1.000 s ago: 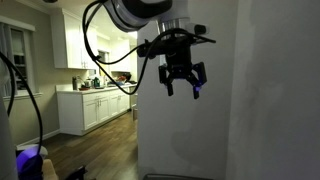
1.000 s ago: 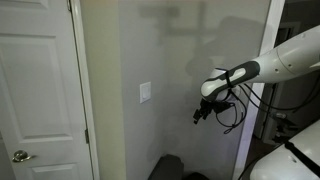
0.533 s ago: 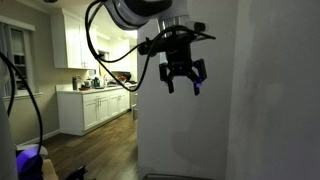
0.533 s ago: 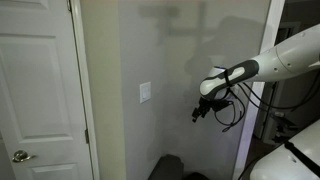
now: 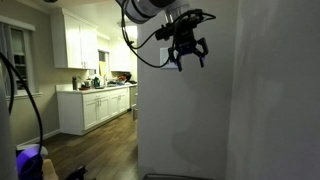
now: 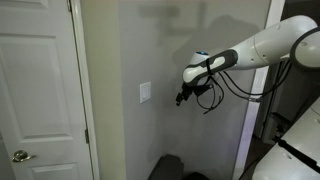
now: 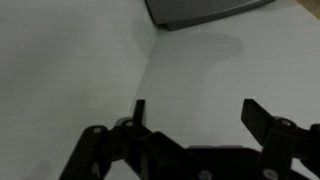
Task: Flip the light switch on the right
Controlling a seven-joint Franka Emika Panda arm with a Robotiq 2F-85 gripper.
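The light switch (image 6: 146, 92) is a small white plate on the grey wall, right of the white door. My black gripper (image 6: 183, 96) hangs in the air to the right of the switch, about a gripper's width away, not touching it. It also shows high up in front of the white wall in an exterior view (image 5: 188, 52). In the wrist view the gripper (image 7: 195, 110) is open and empty, its two fingers spread over bare wall. The switch is out of view in the wrist view.
A white door (image 6: 40, 90) with a metal knob (image 6: 18, 156) stands left of the switch. A dark rounded object (image 6: 168, 168) sits at the wall's foot. A kitchen with white cabinets (image 5: 95, 108) lies beyond the wall corner. Cables (image 6: 215, 95) hang from the arm.
The arm has moved up and toward the switch. The gripper now sits higher and closer to the switch plate than a second ago. It stays open.
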